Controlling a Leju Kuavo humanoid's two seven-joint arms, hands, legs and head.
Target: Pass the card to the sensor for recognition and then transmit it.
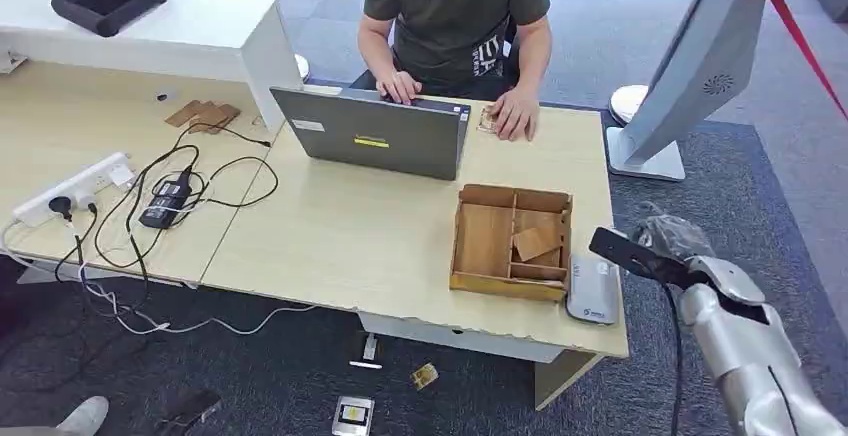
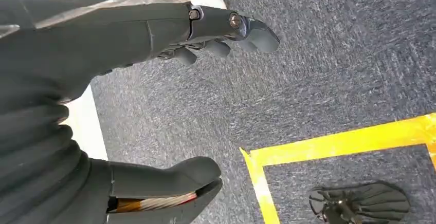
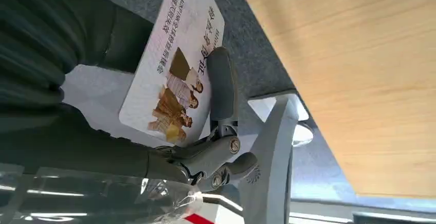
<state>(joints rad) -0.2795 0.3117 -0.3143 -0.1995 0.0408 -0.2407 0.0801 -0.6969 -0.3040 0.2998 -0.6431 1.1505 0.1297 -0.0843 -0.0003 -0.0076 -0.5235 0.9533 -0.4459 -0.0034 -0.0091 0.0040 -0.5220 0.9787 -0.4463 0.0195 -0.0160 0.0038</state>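
One wooden tray sits on the pale laminate desk in my head view, split into compartments, with a single loose wooden piece lying tilted in one of them. Just beside its right wall I see one flat grey card reader with rounded corners. One grey laptop stands open farther back, and a person has one hand at it and the other on the desk beside it. One white power strip lies left among black cables. My right hand hangs off the desk's right edge, near the reader, holding a thin dark-looking slab out toward it.

From the left wrist, my left hand hangs over speckled grey carpet with yellow tape, fingers and thumb apart, holding nothing.

From the right wrist, I see one glossy white card, rectangular, printed with figures and text, pinched by the right hand's thumb and one dark finger.
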